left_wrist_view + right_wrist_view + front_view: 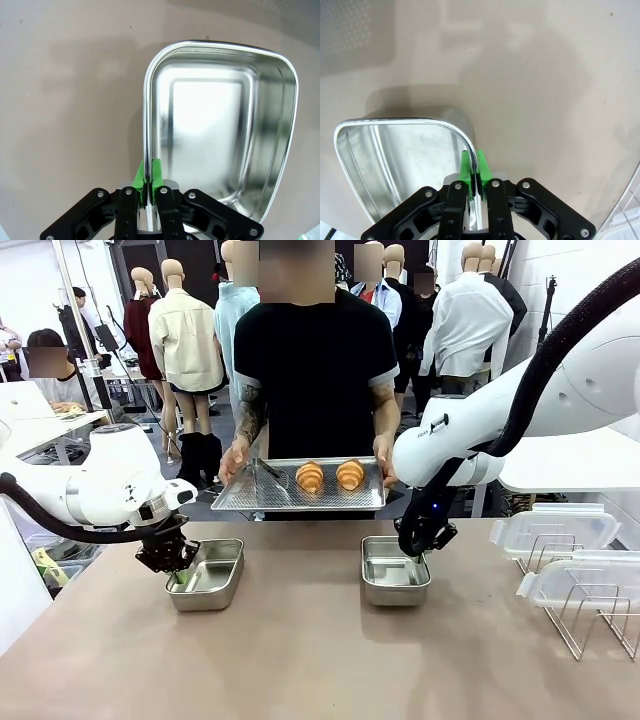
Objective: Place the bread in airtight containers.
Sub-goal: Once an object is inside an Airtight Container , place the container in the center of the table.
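The left gripper (pixel 176 570) pinches the rim of the left tub (pixel 212 578) near the tabletop's left edge. The right gripper (pixel 416 552) pinches the right tub (pixel 392 578) nearer the middle. Two bread rolls (pixel 310 477) sit on a tray (pixel 255 500) held past the far edge. Best to hold both tubs flat and steady.

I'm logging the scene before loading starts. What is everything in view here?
bread: two, golden-brown, on the tray
tray: one, steel, held by the person across the table
left container: one, steel, empty, table's left
right container: one, steel, empty, table's middle
lids: two, clear, on wire racks, table's right
table: one, tan
person's hands: two, at the tray's ends
left pincer: black, green pads, shut on left container's rim
right pincer: same, shut on right container's rim
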`<state>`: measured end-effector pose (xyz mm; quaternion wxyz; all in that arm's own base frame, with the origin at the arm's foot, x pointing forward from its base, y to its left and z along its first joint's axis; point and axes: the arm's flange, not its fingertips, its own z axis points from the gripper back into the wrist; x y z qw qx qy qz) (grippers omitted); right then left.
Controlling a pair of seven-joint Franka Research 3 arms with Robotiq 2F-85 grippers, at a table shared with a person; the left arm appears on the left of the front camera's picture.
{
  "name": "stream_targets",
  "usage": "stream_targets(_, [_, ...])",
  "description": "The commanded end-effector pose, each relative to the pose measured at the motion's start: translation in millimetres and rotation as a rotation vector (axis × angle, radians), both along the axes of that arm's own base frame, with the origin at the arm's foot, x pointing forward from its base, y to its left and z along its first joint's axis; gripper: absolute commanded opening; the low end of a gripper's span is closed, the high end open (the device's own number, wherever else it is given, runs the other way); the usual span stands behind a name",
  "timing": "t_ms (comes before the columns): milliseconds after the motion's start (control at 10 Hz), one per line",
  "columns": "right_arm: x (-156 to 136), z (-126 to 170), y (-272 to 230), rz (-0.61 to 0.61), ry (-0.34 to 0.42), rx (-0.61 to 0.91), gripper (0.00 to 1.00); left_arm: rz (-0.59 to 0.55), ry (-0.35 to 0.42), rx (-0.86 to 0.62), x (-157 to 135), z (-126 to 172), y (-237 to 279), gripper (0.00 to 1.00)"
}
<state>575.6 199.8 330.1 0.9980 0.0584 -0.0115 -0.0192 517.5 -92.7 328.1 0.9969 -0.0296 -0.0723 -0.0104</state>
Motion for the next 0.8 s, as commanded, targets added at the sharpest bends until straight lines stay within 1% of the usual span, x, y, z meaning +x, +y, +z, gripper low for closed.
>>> stream_targets(0, [-3, -3, -2, 0.013, -0.021, 0.005, 0.0, 0.004, -0.002, 0.055, -8, 12, -16, 0.0])
stream_targets(100, [0, 0, 0, 0.0, 0.0, 0.0, 0.0, -0.012, -0.025, 0.099, -20, 29, -34, 0.0])
stream_targets(200, [-21, 20, 1, -0.013, -0.01, -0.003, 0.0, -0.026, -0.074, 0.144, -30, 47, -52, 0.0])
stream_targets(300, [-32, 35, 6, -0.009, -0.013, -0.002, 0.0, 0.007, -0.093, 0.177, -32, 62, -58, 0.0])
stream_targets(400, [-35, 51, 8, -0.009, -0.037, -0.005, 0.0, 0.028, -0.107, 0.194, -37, 79, -61, 0.0])
stream_targets(500, [-41, 65, 10, -0.003, -0.049, -0.022, 0.0, 0.047, -0.128, 0.218, -46, 94, -59, 0.0])
stream_targets(600, [-47, 79, 9, -0.014, -0.054, -0.044, 0.0, 0.088, -0.137, 0.22, -50, 107, -50, 0.0])
stream_targets(700, [-50, 89, 4, -0.039, -0.071, -0.046, 0.0, 0.091, -0.13, 0.2, -52, 113, -39, 0.0])
